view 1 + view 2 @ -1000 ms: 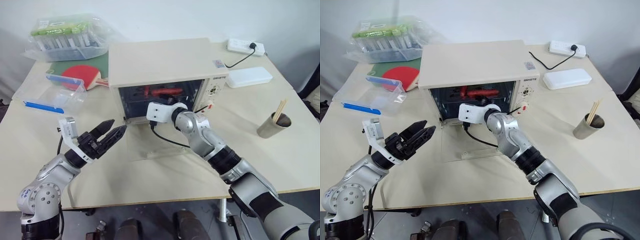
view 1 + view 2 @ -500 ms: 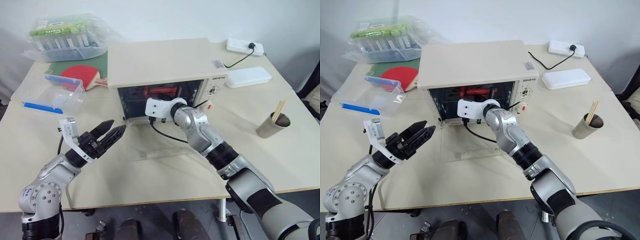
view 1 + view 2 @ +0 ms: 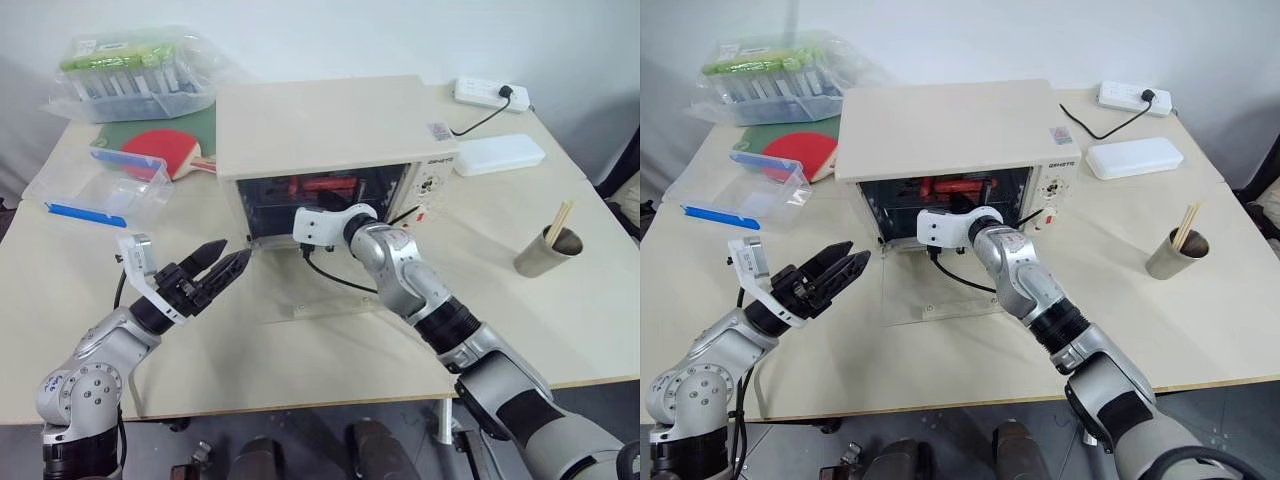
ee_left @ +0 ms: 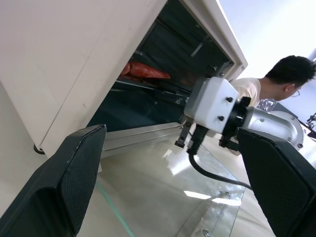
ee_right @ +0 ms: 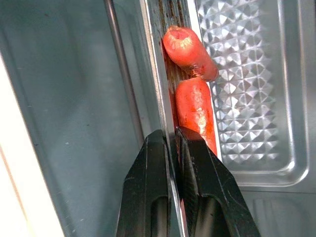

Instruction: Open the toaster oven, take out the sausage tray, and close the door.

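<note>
The cream toaster oven point(image 3: 330, 125) stands mid-table with its glass door point(image 3: 310, 290) folded down flat onto the table. Inside, the silver sausage tray point(image 5: 237, 98) holds two red sausages point(image 5: 195, 106), which also show through the oven mouth point(image 3: 325, 185). My right gripper point(image 5: 170, 136) reaches into the oven and is shut on the tray's near rim, one finger on each side of the edge. My left gripper point(image 3: 225, 265) hovers open to the left of the lowered door, holding nothing.
A clear plastic box with a blue edge point(image 3: 110, 185), a red paddle point(image 3: 165, 150) and a bag of tubes point(image 3: 135, 75) lie at the left. On the right are a power strip point(image 3: 490, 93), a white case point(image 3: 497, 153) and a metal cup with sticks point(image 3: 545, 250). A person point(image 4: 291, 79) sits beyond the table.
My right wrist nudged toward the oven mouth and then eased slightly back. The left arm kept still.
</note>
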`<move>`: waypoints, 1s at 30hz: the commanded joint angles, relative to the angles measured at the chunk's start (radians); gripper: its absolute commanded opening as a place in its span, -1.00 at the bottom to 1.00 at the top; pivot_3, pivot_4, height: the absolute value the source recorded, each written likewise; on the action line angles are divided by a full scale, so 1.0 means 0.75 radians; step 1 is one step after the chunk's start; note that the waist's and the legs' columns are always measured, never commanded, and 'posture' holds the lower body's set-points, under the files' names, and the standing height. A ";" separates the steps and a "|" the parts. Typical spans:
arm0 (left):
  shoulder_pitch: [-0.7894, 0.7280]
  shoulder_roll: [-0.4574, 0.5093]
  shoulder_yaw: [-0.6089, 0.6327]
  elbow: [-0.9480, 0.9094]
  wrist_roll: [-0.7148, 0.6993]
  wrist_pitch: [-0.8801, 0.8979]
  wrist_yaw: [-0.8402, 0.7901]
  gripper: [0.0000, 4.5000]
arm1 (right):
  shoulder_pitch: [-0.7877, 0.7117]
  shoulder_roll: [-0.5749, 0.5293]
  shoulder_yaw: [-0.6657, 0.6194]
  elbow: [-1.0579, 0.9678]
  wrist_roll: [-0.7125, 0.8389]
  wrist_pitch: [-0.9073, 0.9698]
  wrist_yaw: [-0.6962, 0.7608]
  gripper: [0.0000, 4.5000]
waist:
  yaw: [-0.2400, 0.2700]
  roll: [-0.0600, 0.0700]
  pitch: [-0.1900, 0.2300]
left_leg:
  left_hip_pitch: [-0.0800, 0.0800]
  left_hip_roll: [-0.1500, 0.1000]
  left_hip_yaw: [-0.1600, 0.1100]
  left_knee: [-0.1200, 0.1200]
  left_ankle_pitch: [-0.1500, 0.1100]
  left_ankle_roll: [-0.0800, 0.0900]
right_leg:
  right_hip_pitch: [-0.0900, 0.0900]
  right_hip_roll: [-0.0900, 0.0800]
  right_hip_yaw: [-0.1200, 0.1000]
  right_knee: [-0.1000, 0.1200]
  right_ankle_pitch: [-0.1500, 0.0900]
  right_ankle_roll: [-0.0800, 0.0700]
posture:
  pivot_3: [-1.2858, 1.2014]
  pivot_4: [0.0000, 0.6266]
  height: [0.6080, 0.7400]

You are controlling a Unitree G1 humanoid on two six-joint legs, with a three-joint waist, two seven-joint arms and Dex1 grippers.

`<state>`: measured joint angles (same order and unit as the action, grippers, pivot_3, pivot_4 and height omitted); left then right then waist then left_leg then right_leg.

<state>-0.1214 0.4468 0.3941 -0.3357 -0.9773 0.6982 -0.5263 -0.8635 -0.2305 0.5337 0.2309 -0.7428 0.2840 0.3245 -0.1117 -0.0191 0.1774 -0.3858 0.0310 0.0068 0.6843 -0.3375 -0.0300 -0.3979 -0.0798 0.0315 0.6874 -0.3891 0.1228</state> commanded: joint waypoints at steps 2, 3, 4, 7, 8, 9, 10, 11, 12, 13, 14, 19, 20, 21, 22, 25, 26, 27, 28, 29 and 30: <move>-0.032 0.023 0.011 0.009 -0.018 -0.006 -0.005 1.00 | 0.028 0.008 -0.056 -0.159 0.030 0.012 0.046 -1.00 | -0.001 0.000 0.000 | 0.000 0.000 0.000 0.000 0.000 0.000 | 0.000 0.000 0.000 0.000 0.000 0.000 | 0.03 -0.52 1.00; -0.035 0.024 0.011 0.014 -0.018 -0.005 -0.007 1.00 | 0.027 0.003 -0.058 -0.174 0.027 0.010 0.056 -1.00 | -0.001 0.000 0.000 | 0.000 0.000 0.000 0.000 0.000 0.000 | 0.000 0.000 0.000 0.000 0.000 0.000 | 0.03 -0.52 1.00; -0.038 0.025 0.011 0.018 -0.018 -0.004 -0.008 1.00 | 0.026 -0.001 -0.060 -0.184 0.025 0.008 0.065 -1.00 | -0.001 0.000 0.000 | 0.000 0.000 0.000 0.000 0.000 0.000 | 0.000 0.001 0.000 -0.001 0.000 0.000 | 0.03 -0.52 1.00; -0.051 0.030 0.009 0.034 -0.019 -0.002 -0.009 1.00 | 0.010 -0.006 -0.072 -0.197 0.023 0.008 0.085 -1.00 | -0.001 0.000 0.000 | 0.000 0.000 0.000 -0.001 0.000 0.000 | 0.000 0.001 -0.001 -0.002 0.000 0.000 | 0.03 -0.52 1.00; -0.055 0.031 0.007 0.041 -0.016 -0.002 -0.010 1.00 | -0.001 -0.008 -0.076 -0.193 0.022 0.003 0.087 -1.00 | -0.001 0.000 0.000 | 0.000 0.000 0.000 -0.001 0.000 0.000 | 0.000 0.001 -0.001 -0.002 0.000 0.000 | 0.03 -0.52 1.00; -0.059 0.031 0.004 0.046 -0.013 -0.004 -0.010 1.00 | -0.013 -0.008 -0.081 -0.186 0.021 -0.002 0.085 -1.00 | -0.001 0.000 0.000 | 0.000 0.000 0.000 -0.001 0.000 0.000 | 0.000 0.001 -0.001 -0.003 0.000 0.000 | 0.03 -0.52 1.00; -0.061 0.030 0.003 0.048 -0.012 -0.005 -0.010 1.00 | -0.022 -0.010 -0.085 -0.181 0.019 -0.007 0.081 -1.00 | 0.000 0.000 0.000 | 0.000 0.000 0.000 -0.001 0.000 0.000 | 0.000 0.001 -0.001 -0.003 0.000 0.000 | 0.03 -0.52 1.00; -0.062 0.029 0.002 0.048 -0.011 -0.005 -0.010 1.00 | -0.026 -0.012 -0.087 -0.180 0.017 -0.012 0.080 -1.00 | -0.001 0.000 0.000 | -0.001 0.000 0.000 -0.001 0.000 0.000 | 0.000 0.001 -0.001 -0.003 0.000 0.000 | 0.03 -0.52 1.00; -0.062 0.028 0.002 0.048 -0.012 -0.005 -0.009 1.00 | -0.026 -0.015 -0.088 -0.184 0.015 -0.013 0.081 -1.00 | -0.001 0.000 0.000 | -0.001 0.000 0.000 -0.002 0.000 0.000 | 0.000 0.001 -0.002 -0.004 0.000 0.000 | 0.03 -0.52 1.00; -0.062 0.027 0.004 0.046 -0.016 -0.003 -0.007 1.00 | -0.021 -0.020 -0.089 -0.194 0.013 -0.015 0.086 -1.00 | -0.002 0.000 0.000 | -0.001 0.000 0.000 -0.002 0.000 0.000 | 0.000 0.001 -0.002 -0.004 0.000 0.000 | 0.03 -0.52 1.00; -0.061 0.027 0.005 0.045 -0.020 0.001 -0.005 1.00 | -0.014 -0.025 -0.089 -0.207 0.011 -0.018 0.090 -1.00 | -0.002 0.000 0.000 | -0.001 0.000 0.000 -0.002 0.000 0.000 | 0.000 0.000 -0.002 -0.005 0.000 0.000 | 0.03 -0.52 1.00; -0.046 0.031 0.010 0.032 -0.032 0.018 -0.006 1.00 | 0.053 -0.067 -0.084 -0.313 0.006 -0.029 0.130 -1.00 | 0.000 0.000 0.000 | -0.001 0.000 0.000 -0.002 0.000 0.000 | 0.000 0.000 -0.002 -0.005 0.000 0.000 | 0.03 -0.52 1.00; -0.045 0.031 0.013 0.029 -0.036 0.020 -0.006 1.00 | 0.067 -0.077 -0.084 -0.338 0.007 -0.032 0.143 -1.00 | 0.001 0.000 0.000 | -0.001 0.000 0.000 -0.002 0.000 0.000 | 0.000 0.000 -0.002 -0.005 0.000 0.000 | 0.03 -0.52 1.00; -0.043 0.028 0.018 0.024 -0.045 0.022 -0.005 1.00 | 0.083 -0.087 -0.086 -0.368 0.011 -0.033 0.158 -1.00 | 0.001 0.000 0.000 | -0.001 -0.001 0.000 -0.002 0.000 0.000 | 0.000 0.000 -0.002 -0.005 0.000 0.000 | 0.03 -0.52 1.00; -0.044 0.029 0.020 0.018 -0.064 0.038 -0.001 1.00 | 0.100 -0.095 -0.087 -0.399 0.020 -0.036 0.177 -1.00 | 0.001 0.000 0.000 | -0.002 -0.001 0.000 -0.003 0.000 0.000 | 0.000 0.000 -0.002 -0.006 0.000 0.000 | 0.03 -0.52 1.00; -0.044 0.039 0.016 0.003 -0.102 0.073 0.003 1.00 | 0.136 -0.101 -0.094 -0.470 0.027 -0.021 0.225 -1.00 | 0.003 0.000 0.000 | -0.002 -0.001 0.000 -0.003 0.000 0.000 | 0.000 0.000 -0.002 -0.006 0.000 0.000 | 0.03 -0.52 1.00; -0.045 0.043 0.013 0.001 -0.109 0.081 0.003 1.00 | 0.147 -0.100 -0.100 -0.497 0.027 -0.010 0.243 -1.00 | 0.002 0.000 0.000 | -0.002 -0.001 0.000 -0.003 0.000 0.000 | 0.000 0.000 -0.002 -0.006 0.000 0.000 | 0.03 -0.52 1.00; -0.046 0.045 0.012 0.000 -0.114 0.085 0.004 1.00 | 0.155 -0.101 -0.106 -0.520 0.025 -0.004 0.258 -1.00 | 0.002 0.000 0.000 | -0.002 0.000 0.000 -0.003 0.000 0.000 | 0.000 0.000 -0.002 -0.006 0.000 0.000 | 0.03 -0.52 1.00; -0.046 0.047 0.012 -0.001 -0.117 0.088 0.005 1.00 | 0.161 -0.100 -0.110 -0.535 0.023 0.000 0.268 -1.00 | 0.001 0.000 0.000 | -0.002 0.000 0.000 -0.003 0.000 0.000 | 0.000 0.001 -0.002 -0.006 0.000 0.000 | 0.03 -0.52 1.00; -0.049 0.048 0.011 0.000 -0.119 0.090 0.005 1.00 | 0.166 -0.104 -0.116 -0.552 0.021 0.003 0.281 -1.00 | 0.001 0.000 0.000 | -0.002 0.000 0.000 -0.003 0.000 0.000 | 0.000 0.001 -0.002 -0.006 0.000 0.000 | 0.03 -0.52 1.00; -0.051 0.049 0.010 0.002 -0.121 0.091 0.004 1.00 | 0.171 -0.110 -0.122 -0.569 0.018 0.003 0.292 -1.00 | 0.001 0.000 0.000 | -0.002 0.000 0.000 -0.003 0.000 0.000 | 0.000 0.001 -0.002 -0.006 0.000 0.000 | 0.03 -0.52 1.00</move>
<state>-0.1551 0.4738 0.3927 -0.3013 -1.0402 0.7665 -0.5239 -0.7178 -0.3237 0.4955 -0.0843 -0.7522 0.2922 0.5529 -0.1107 -0.0191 0.1775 -0.3869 0.0308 0.0070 0.6820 -0.3375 -0.0300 -0.3978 -0.0792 0.0300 0.6826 -0.3891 0.1228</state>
